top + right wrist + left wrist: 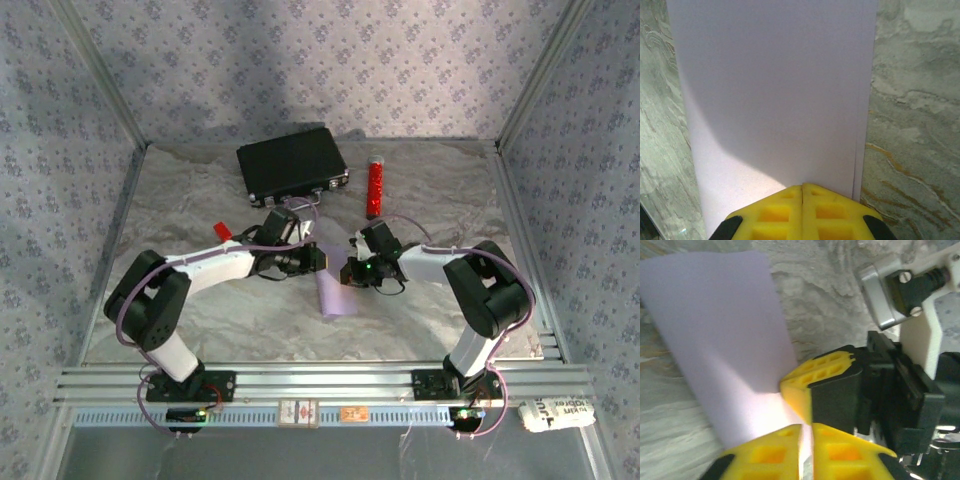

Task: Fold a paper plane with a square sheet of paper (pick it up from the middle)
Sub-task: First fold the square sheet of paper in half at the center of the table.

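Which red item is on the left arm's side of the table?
The small red block, right beside the left arm; the longer red cylinder lies right of the black case.

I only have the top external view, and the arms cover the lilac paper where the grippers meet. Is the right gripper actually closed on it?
Observer: Yes. In the right wrist view, the right gripper has its yellow fingers pressed together on the near edge of the square sheet of paper.
Operator: And the left one?
Observer: The left gripper is above the paper, not holding it, with the right gripper's fingertip close beside it.
Operator: Single layer or folded?
Observer: Folded, it seems. The right wrist view shows a second layer's edge along the sheet's right side.
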